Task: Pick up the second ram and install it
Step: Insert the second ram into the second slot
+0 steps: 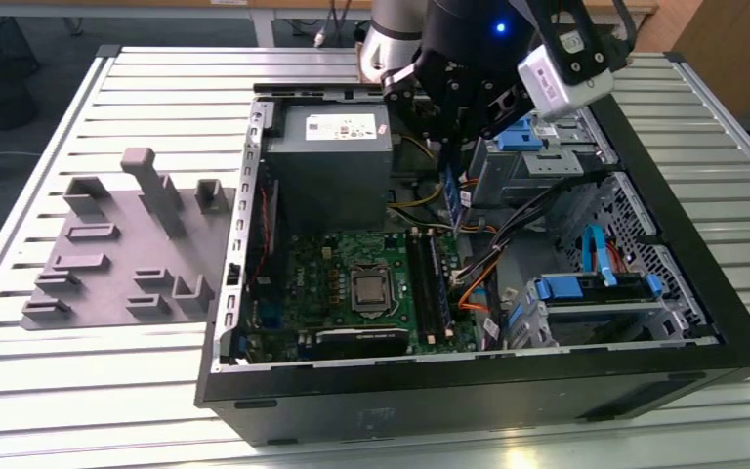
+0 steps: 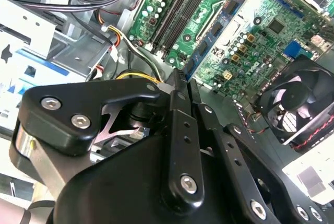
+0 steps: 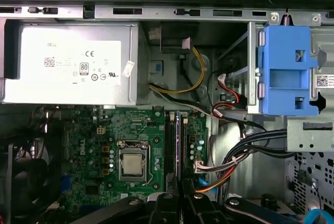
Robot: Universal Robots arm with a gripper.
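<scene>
Presently, an open black computer case is seen lying on its side on a slatted metal table, so that the green motherboard faces upward and can be reached from above. A grey holder tray with upright blocks is placed beside the case, toward the exterior view's left; nothing can be made out in it. The grey power-supply box is mounted at the far end of the case, next to the board. The arm is positioned over the case interior, with the gripper lowered between the power supply and the blue drive bracket. The fingers are drawn narrow onto a slim dark-blue stick, judged to be the second ram, held on edge and hanging downward, its length in line with the long black memory slots, presumably so that it can be pressed straight down. In the first wrist view the stick is seen edge-on over the slots, but whether it touches one cannot be told. In the second wrist view the finger linkages leave most of the stick uncovered, and its broad face is visible. Another module already sits in a slot.
</scene>
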